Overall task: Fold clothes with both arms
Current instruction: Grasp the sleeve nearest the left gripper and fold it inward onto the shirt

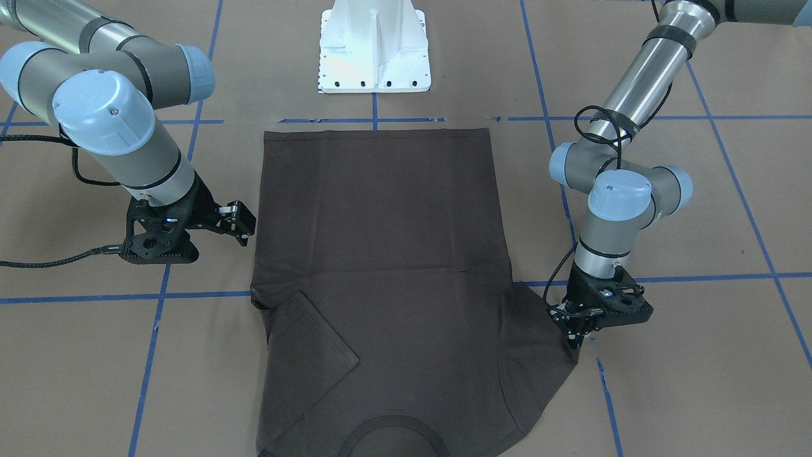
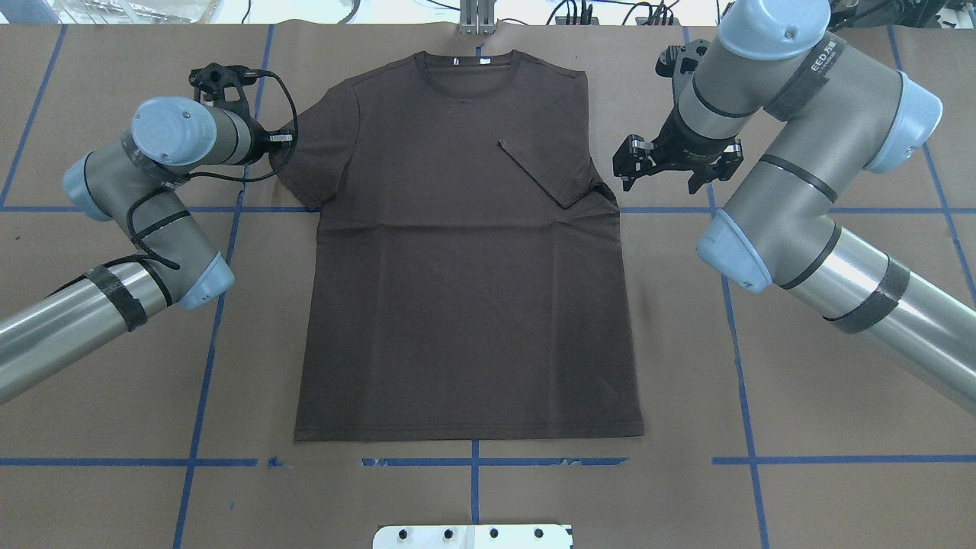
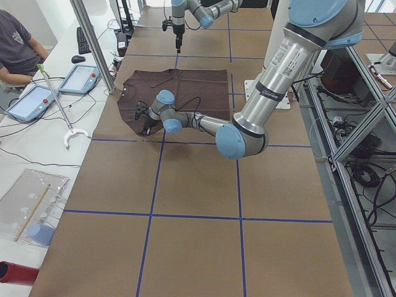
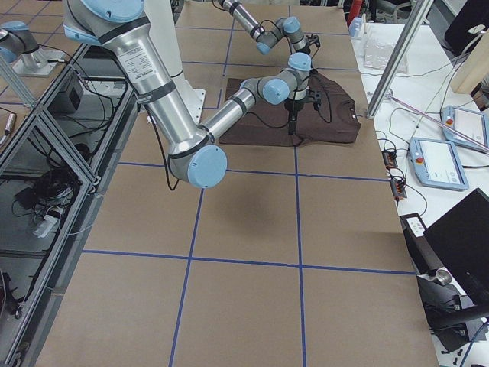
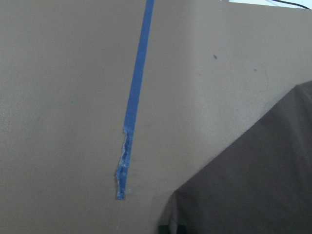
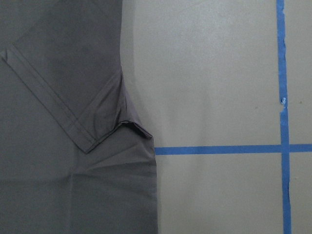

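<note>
While my left arm sits at the sleeve of the dark grey-brown T-shirt, its jaws pinching the outer edge, my right arm hangs with jaws wide.

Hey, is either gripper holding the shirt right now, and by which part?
The right gripper is open, holding nothing. The left gripper sits at the hem of the T-shirt's outspread sleeve; it has pinched it.

Silver-grey arms, light blue caps, black cables
</note>
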Controlling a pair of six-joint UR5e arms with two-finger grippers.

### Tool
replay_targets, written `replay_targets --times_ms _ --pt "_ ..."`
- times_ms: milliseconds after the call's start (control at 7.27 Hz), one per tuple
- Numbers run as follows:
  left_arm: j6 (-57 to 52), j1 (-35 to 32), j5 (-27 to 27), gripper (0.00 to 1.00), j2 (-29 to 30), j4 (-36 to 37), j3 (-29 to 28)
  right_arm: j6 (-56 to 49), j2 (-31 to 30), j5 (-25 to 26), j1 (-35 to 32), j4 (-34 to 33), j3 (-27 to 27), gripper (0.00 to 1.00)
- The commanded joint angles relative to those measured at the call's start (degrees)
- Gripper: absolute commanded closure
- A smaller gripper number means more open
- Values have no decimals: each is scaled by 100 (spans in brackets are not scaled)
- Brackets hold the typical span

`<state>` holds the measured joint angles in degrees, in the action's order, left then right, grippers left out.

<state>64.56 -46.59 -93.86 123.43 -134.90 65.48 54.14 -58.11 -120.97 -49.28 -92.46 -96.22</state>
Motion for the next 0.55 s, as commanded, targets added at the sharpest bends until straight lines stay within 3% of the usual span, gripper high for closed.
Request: replay_targets --times_ms 0,412 --pt "13 1 -44 100 198 461 323 9 -34 12 23 0 -2 0" --pt "792 106 -53 100 1277 1561 334 70 1 3 32 0 -98 0"
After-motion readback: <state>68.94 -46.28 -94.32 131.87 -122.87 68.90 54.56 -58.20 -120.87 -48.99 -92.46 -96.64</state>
